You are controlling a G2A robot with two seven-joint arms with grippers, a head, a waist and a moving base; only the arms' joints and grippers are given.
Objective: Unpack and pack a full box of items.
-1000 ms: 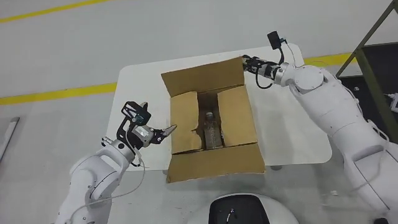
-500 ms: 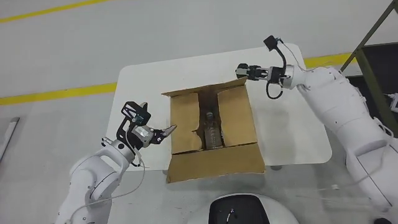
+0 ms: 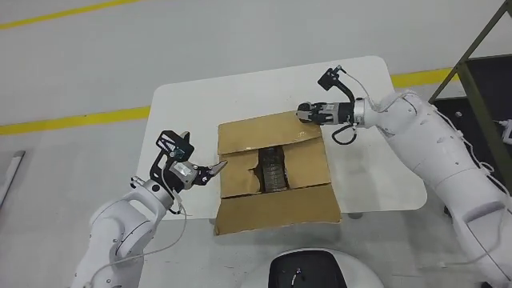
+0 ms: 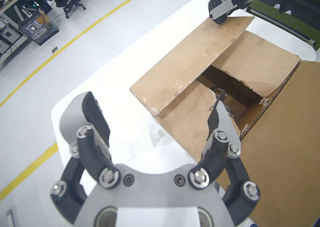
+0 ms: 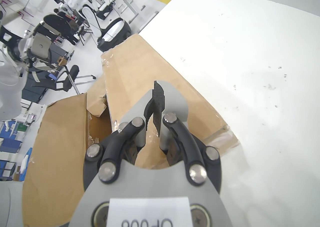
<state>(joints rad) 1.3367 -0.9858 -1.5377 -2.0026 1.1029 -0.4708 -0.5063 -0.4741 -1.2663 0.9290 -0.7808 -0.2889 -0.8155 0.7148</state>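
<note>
Box (image 3: 276, 208) on bench (image 3: 368, 184), bottle (image 3: 274, 168) inside, packing not done yet. Right hand (image 3: 303, 113) pressed together on far flap (image 3: 260, 132), seemingly pushing, not pinching; flap almost fully down. Left hand (image 3: 218, 170) spread beside box. Near flap (image 3: 276, 206) yet to close.

The top camera looks down on the white table (image 3: 376, 192) and brown cardboard box (image 3: 276, 208). Both wrist cameras see that box close up, from opposite sides.
</note>
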